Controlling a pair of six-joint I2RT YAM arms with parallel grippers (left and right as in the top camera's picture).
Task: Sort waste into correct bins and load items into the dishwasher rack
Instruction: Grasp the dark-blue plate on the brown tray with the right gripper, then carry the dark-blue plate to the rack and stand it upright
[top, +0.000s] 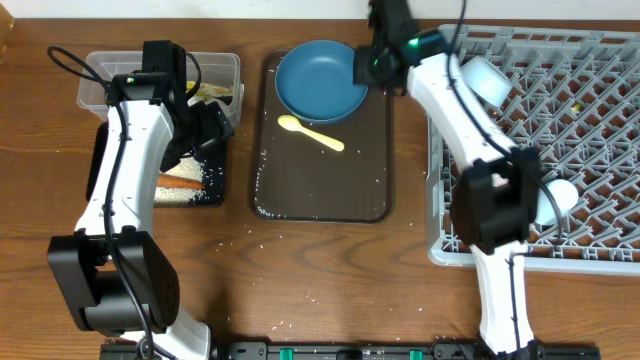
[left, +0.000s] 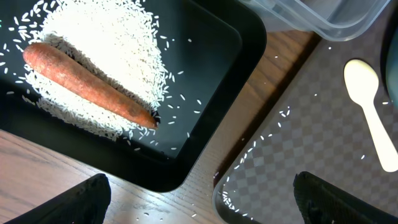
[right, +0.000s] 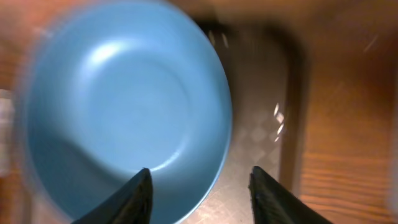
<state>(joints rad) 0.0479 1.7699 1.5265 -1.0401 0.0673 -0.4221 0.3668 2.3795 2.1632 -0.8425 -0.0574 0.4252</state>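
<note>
Now the loading step is in hand: the right gripper (right: 200, 173), fingers apart, seems to straddle the rim of the dark blue bowl (top: 320, 80) on the brown serving tray (top: 320, 190). Next it must pinch that rim, lift, and cross to the dishwasher rack (top: 590, 120). The left gripper (left: 202, 180) hangs spread and empty by the black tray (left: 205, 62).

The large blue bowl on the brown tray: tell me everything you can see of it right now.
The blue bowl is round, smooth and plain, plastic-looking with a soft sheen. It is empty and upright, and sits at the far end of the brown serving tray. The pale yellow spoon lies just on its near side; whether they touch cannot be told. The right gripper is at its right rim, jaws open with the rim between them, not closed on it.
</note>
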